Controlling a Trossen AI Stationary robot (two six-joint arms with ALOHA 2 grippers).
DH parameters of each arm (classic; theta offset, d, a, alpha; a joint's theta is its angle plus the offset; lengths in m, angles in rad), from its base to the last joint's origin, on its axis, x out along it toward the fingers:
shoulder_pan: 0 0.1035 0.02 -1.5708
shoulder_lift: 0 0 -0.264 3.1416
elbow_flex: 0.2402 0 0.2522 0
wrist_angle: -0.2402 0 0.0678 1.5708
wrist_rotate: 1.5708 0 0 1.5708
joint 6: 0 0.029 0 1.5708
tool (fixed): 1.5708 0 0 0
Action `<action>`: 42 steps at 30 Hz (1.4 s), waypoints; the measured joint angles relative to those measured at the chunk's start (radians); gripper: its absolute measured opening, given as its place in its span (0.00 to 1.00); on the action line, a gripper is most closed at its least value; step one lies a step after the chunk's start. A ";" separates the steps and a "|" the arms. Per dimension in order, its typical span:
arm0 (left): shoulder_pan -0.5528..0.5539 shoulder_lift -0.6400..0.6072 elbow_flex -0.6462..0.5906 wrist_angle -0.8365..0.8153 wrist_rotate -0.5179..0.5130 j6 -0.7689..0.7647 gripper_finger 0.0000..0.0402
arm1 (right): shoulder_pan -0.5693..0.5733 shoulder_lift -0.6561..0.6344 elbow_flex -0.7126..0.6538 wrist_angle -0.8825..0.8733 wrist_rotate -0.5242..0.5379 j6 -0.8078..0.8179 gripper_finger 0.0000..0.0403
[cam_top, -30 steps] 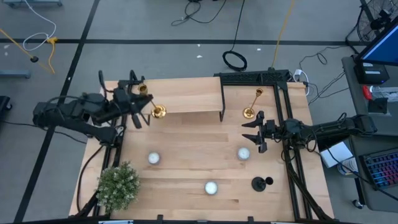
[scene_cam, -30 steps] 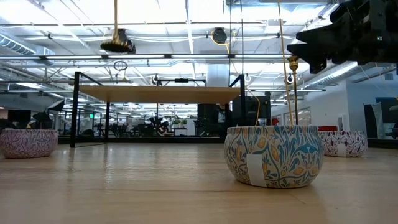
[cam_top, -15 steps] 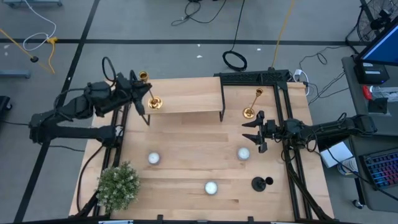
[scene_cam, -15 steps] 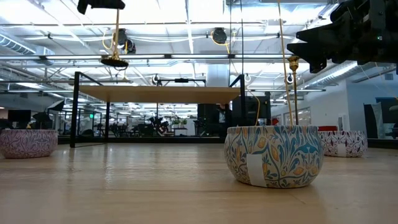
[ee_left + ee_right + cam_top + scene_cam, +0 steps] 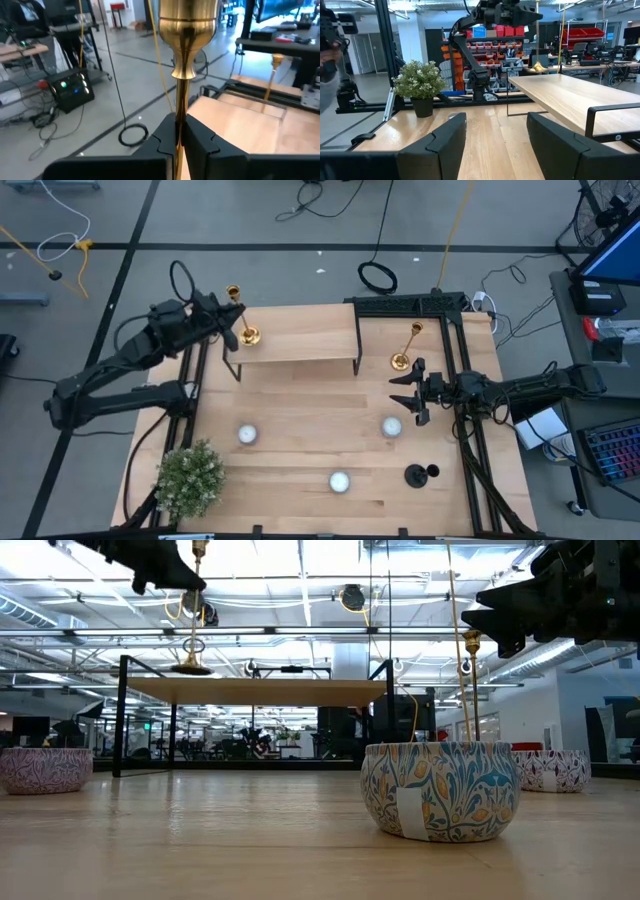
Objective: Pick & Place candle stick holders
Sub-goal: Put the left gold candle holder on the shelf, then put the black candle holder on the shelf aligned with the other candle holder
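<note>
My left gripper [image 5: 228, 320] is shut on a tall gold candlestick [image 5: 241, 318] over the left end of the raised wooden shelf [image 5: 300, 335]. Its cup [image 5: 187, 15] is up and its round base [image 5: 192, 668] is close over the shelf top; whether the base touches the shelf I cannot tell. The second gold candlestick [image 5: 405, 348] stands on its base on the table right of the shelf. The black candlestick [image 5: 420, 474] stands near the right front. My right gripper [image 5: 405, 392] is open and empty, just nearer than the second gold candlestick. My left gripper pinches the candlestick's thin stem [image 5: 180, 117] between its two fingers, high up, a little below the cup. The fingers come about level from the table's left side and lie across the stem. The candlestick stands upright, most of its stem and base [image 5: 250, 336] below the fingers.
Three tealights in patterned tins stand on the table [image 5: 247, 435] [image 5: 391, 426] [image 5: 339, 481]. A bushy green plant [image 5: 190, 478] stands at the near left corner. A black frame [image 5: 410, 302] borders the far right of the table.
My left gripper has carried the gold candlestick toward the table's far edge and down toward the shelf's left end, staying shut on the stem. The candlestick has stayed upright, and its base now hangs much closer to the shelf top.
</note>
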 joint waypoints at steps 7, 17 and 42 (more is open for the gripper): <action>0.122 0.008 -0.043 0.042 0.057 -0.029 0.06 | 0.000 0.000 0.000 0.000 0.000 0.000 0.51; 0.222 0.068 -0.062 0.120 0.119 -0.049 0.04 | 0.000 0.001 0.000 -0.001 0.000 0.000 0.51; 0.235 0.118 -0.062 0.101 0.117 -0.029 0.38 | 0.000 0.001 0.000 -0.010 0.000 0.003 0.51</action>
